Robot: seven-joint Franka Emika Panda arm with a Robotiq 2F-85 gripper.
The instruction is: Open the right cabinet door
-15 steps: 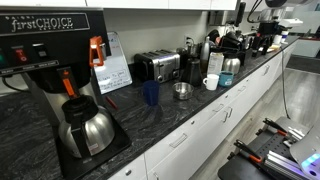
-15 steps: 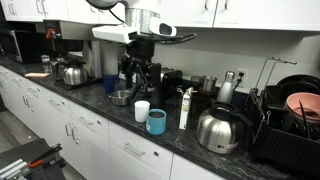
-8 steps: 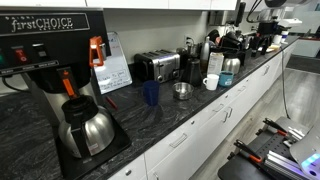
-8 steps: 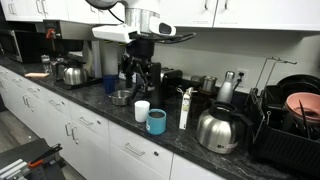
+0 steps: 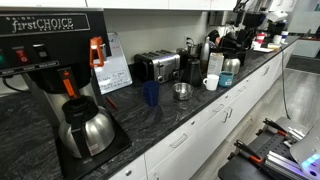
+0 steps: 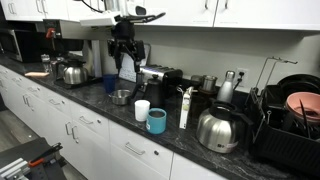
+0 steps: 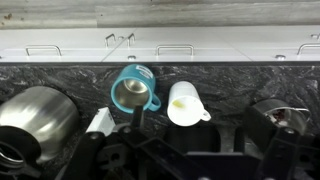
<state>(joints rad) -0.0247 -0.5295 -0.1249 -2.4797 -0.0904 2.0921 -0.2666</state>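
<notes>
The hand, spread wide, hangs over one teal mug and one white cup.

Office break-rm kitchen: commercial First Choice coffee brewer at 9 o'clock in an exterior view, toaster centre, teal mug, kettle, dark stone counter, white cabinets at 12

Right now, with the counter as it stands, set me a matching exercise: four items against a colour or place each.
Column one:
1. mug
2. cup
3. carafe
4. toaster

Column two:
A. white
B. on the base of the coffee brewer
C. teal
D. beside the printed sheet

Pairs: 1-C, 2-A, 3-B, 4-D
</notes>
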